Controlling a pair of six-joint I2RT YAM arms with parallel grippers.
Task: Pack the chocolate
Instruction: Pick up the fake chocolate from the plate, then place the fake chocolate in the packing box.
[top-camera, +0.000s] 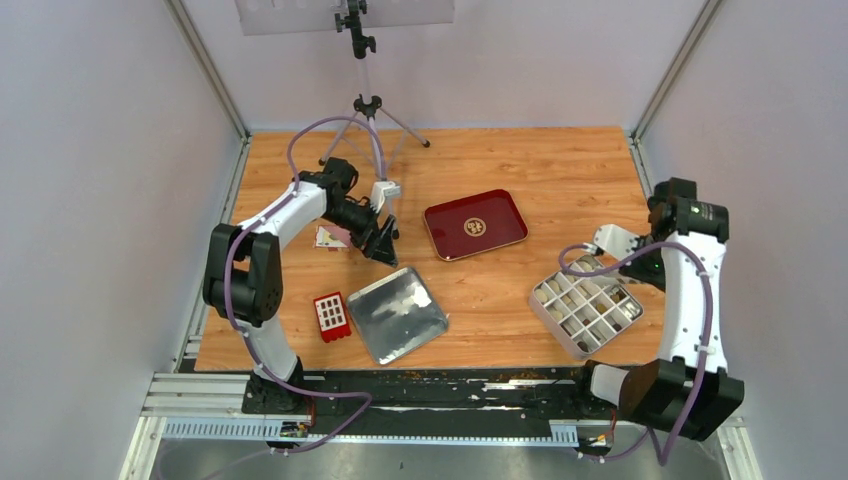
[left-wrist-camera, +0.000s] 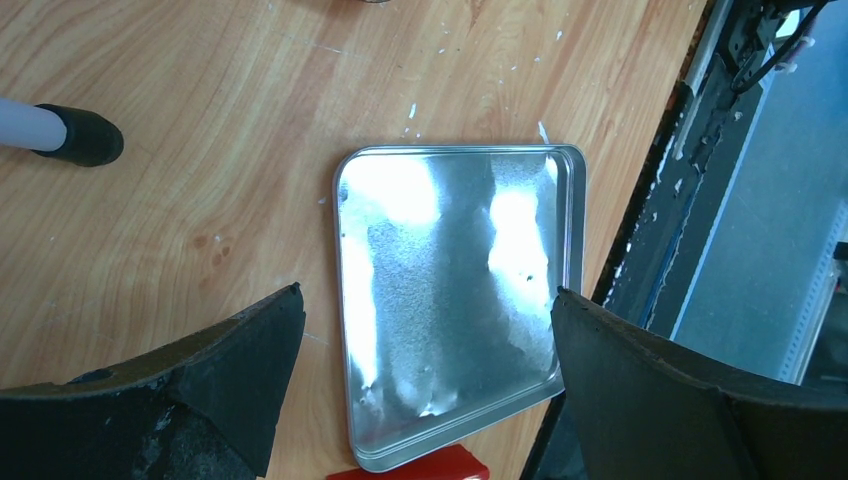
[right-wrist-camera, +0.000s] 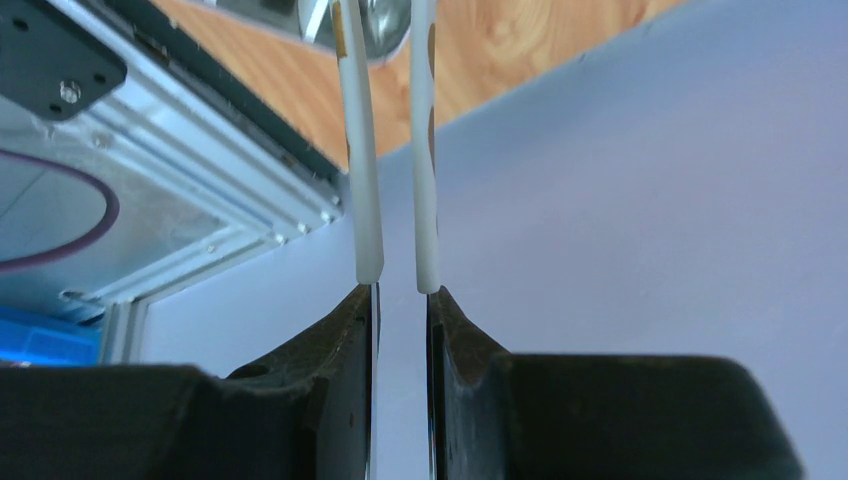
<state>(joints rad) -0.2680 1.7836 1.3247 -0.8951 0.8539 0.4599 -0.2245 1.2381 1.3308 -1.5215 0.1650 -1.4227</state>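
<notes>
Small dark and pale pieces of chocolate (top-camera: 600, 297) lie in compartments of a divided metal tin (top-camera: 545, 312) at the right of the table. My right gripper (right-wrist-camera: 400, 292) is shut on a pair of tongs (right-wrist-camera: 362, 150); their white-sleeved arms run away from the fingers toward metal tips at the top of the right wrist view. My left gripper (top-camera: 383, 245) (left-wrist-camera: 428, 292) hangs open and holds nothing. It is above the far edge of a silver tin lid (top-camera: 398, 315) (left-wrist-camera: 450, 300) that lies flat on the wood.
A small red block with white squares (top-camera: 331, 316) (left-wrist-camera: 420, 468) lies against the lid's left side. A dark red tray (top-camera: 475, 224) sits mid-table. A tripod (top-camera: 365, 110) stands at the back, one foot (left-wrist-camera: 85, 135) near the left arm. Side walls close in.
</notes>
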